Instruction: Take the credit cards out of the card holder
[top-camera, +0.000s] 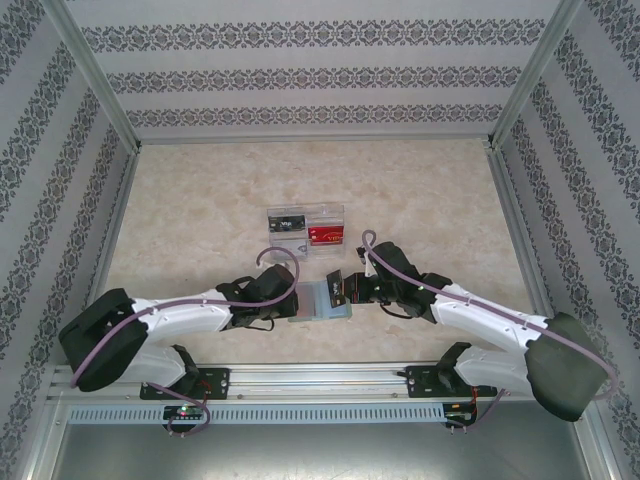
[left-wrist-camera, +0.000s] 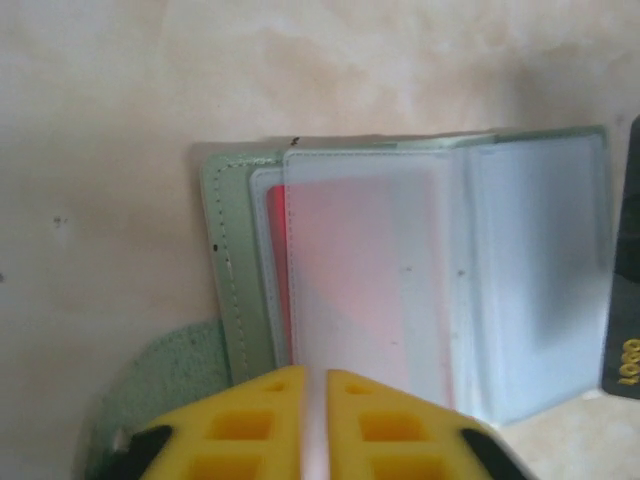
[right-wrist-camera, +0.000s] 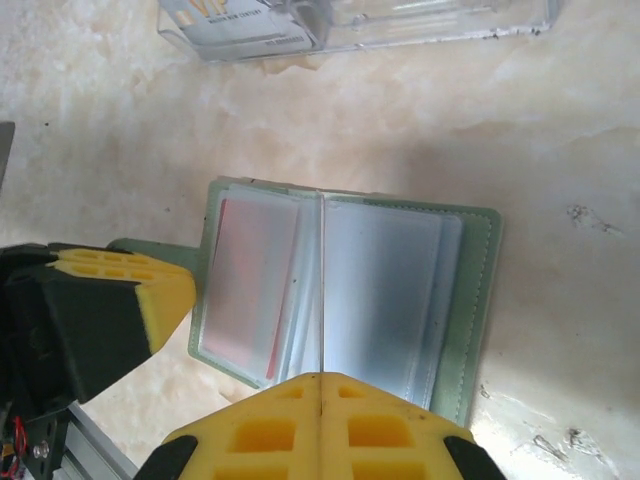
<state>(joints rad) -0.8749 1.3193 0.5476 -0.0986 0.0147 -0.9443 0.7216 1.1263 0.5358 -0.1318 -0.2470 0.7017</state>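
The grey-green card holder (top-camera: 322, 312) lies open on the table between both grippers, its frosted sleeves fanned out (left-wrist-camera: 235, 300) (right-wrist-camera: 470, 300). A red credit card (left-wrist-camera: 330, 270) (right-wrist-camera: 245, 270) sits inside a sleeve on the clasp side. My left gripper (top-camera: 292, 300) (left-wrist-camera: 313, 385) is opening at the edge of that side of the holder; one of its yellow pads (right-wrist-camera: 130, 290) shows beside the strap. My right gripper (top-camera: 347, 290) (right-wrist-camera: 320, 385) is shut on a black credit card with gold digits (top-camera: 335, 283) (left-wrist-camera: 625, 300). That card is held upright just above the holder and is seen edge-on (right-wrist-camera: 320, 290) from my right wrist.
A clear divided tray (top-camera: 340, 212) (right-wrist-camera: 450, 25) stands just beyond the holder, with a black card (top-camera: 287, 224) and a red card (top-camera: 326, 236) in it. Patterned walls enclose the beige table on three sides. A metal rail runs along the near edge.
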